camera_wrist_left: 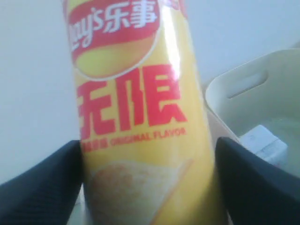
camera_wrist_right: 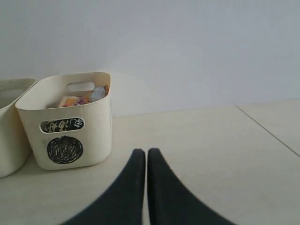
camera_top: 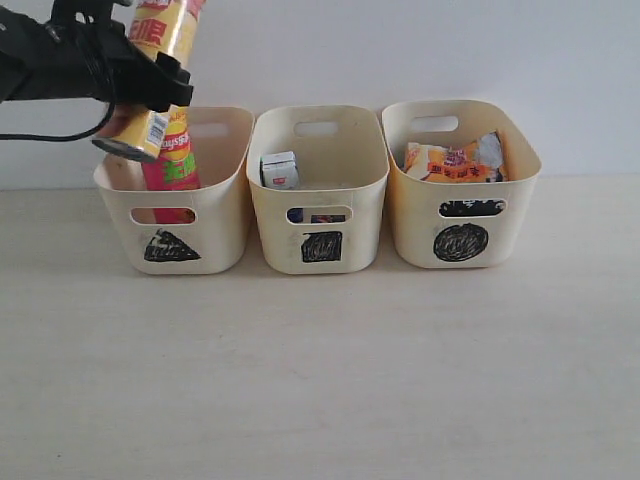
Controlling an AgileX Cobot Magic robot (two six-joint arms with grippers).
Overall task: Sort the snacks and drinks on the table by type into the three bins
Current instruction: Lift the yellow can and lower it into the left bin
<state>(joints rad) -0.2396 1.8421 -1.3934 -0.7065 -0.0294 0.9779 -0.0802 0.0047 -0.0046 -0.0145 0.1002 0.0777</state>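
Drop-off is in hand: your left end effector [camera_top: 140, 85] grips the tilted yellow chip tube [camera_top: 165, 30] over the triangle bin [camera_top: 225, 200] at nine o'clock; lower it beside the pink tube [camera_top: 175, 165], then release, while your right end effector [camera_wrist_right: 146, 159] sits closed.

left gripper [camera_top: 152, 88] is a chunky matte black block, with a thin black cable [camera_top: 50, 137] looping under it. its fingers [camera_wrist_left: 42, 187] are dark with a fine woven-looking texture. right gripper [camera_wrist_right: 146, 161] has two slim, smooth black fingers [camera_wrist_right: 131, 187] curving to rounded tips.
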